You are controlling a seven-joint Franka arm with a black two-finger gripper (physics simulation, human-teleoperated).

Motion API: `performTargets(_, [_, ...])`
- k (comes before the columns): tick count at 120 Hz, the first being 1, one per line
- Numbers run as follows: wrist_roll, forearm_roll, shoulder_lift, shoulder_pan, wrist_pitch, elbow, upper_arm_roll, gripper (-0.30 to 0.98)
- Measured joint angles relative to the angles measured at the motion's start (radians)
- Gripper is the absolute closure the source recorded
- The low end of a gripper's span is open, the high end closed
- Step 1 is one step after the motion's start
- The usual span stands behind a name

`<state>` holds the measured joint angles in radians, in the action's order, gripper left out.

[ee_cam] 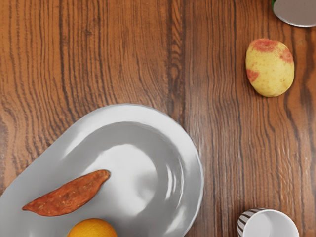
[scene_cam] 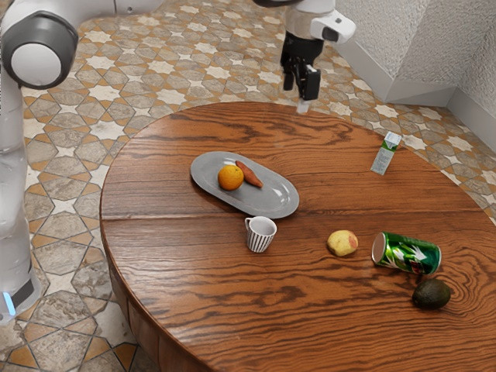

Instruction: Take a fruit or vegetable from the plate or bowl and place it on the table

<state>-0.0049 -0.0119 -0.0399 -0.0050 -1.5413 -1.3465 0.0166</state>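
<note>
Sweet potato (scene_cam: 249,174) and orange (scene_cam: 230,177) lie side by side on a gray oval plate (scene_cam: 277,206), either one fit for the task, while my claw (scene_cam: 297,93), open and holding nothing, hangs above the far part of the wooden surface (scene_cam: 178,262). The step in hand, as I judge it, is the approach. The sweet potato looks the surer grip: I should center over its thick middle, turn until my fingers straddle its narrow width, and descend straight down. The orange sits so near that one finger must slip carefully between them, or the fruit could roll; whether the two touch, I cannot tell. I should stop short of pressing on the plate, close evenly from both sides, then lift well above the rim before traveling. The striped mug (scene_cam: 261,235) stands just beside the plate, so the carry is best routed away from it, toward bare wood.
</note>
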Motion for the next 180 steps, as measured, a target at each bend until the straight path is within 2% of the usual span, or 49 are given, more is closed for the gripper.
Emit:
performTargets(20, [-0.004,-0.002,-0.006,0.065,0.016,0.034,0.003,0.00])
performTargets(26, [-0.005,-0.005,-0.014,0.085,0.038,0.099,0.001,0.00])
performTargets(37, [-0.006,-0.044,0.006,0.104,0.103,0.319,-0.022,0.00])
performTargets(46, [-0.009,-0.093,0.048,0.107,0.140,0.385,-0.066,0.00])
performTargets(66, [-0.029,-0.141,-0.075,0.049,0.160,0.328,-0.080,0.00])
performTargets(72, [-0.039,-0.144,-0.124,0.087,0.161,0.307,-0.080,0.00])
performTargets(85, [-0.058,-0.116,-0.183,0.247,0.165,0.258,-0.075,0.00])
performTargets(106, [-0.111,-0.085,-0.202,0.268,0.151,0.248,-0.053,0.00])
performTargets(113, [-0.130,-0.059,-0.158,0.262,0.124,0.109,-0.039,0.00])
performTargets(125, [-0.175,-0.021,0.003,0.270,0.024,-0.196,-0.030,0.00])
performTargets(136, [-0.211,0.007,0.081,0.282,-0.053,-0.346,-0.039,0.00])
performTargets(164, [-0.281,0.027,0.124,0.251,-0.231,-0.545,-0.069,0.00])
performTargets(180, [-0.310,0.029,0.139,0.261,-0.294,-0.594,-0.070,0.00])
